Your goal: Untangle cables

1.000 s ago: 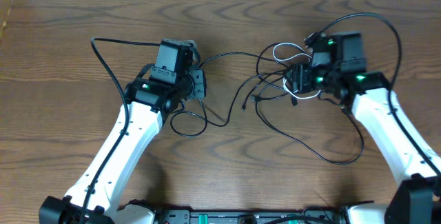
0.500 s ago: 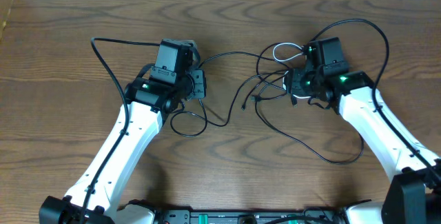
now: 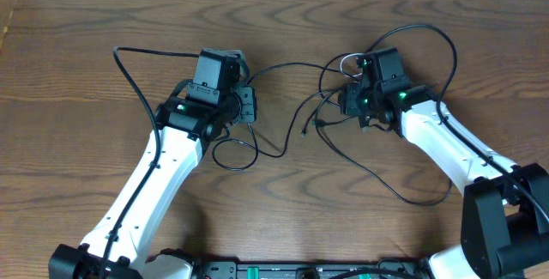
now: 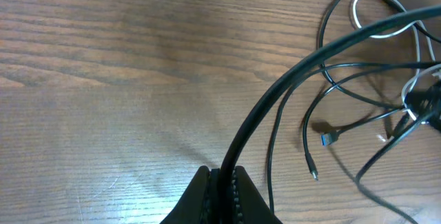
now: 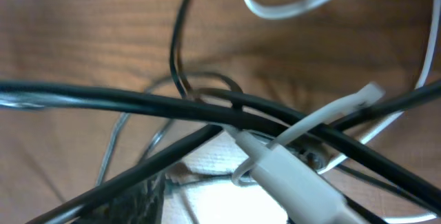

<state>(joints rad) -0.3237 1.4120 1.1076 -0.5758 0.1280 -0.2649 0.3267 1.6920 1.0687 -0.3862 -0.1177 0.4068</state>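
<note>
Thin black cables (image 3: 377,176) lie tangled mid-table with a white cable (image 3: 346,58). My left gripper (image 3: 247,106) is shut on one black cable (image 4: 289,93); in the left wrist view the jaws (image 4: 224,182) pinch it and it runs up and right toward the tangle. A blue plug (image 4: 329,139) lies there. My right gripper (image 3: 353,103) sits low in the tangle. In the right wrist view its jaws (image 5: 234,189) are closing on the white cable (image 5: 296,176), with black cables (image 5: 138,103) crossing over it.
A thick black arm cable (image 3: 129,64) loops behind the left arm, and another (image 3: 429,34) arcs over the right arm. A small black loop (image 3: 232,154) lies just below the left gripper. The table's back edge runs along the top.
The right arm has moved left, toward the table's middle, but the white cable has stayed in place. The left arm has not moved.
</note>
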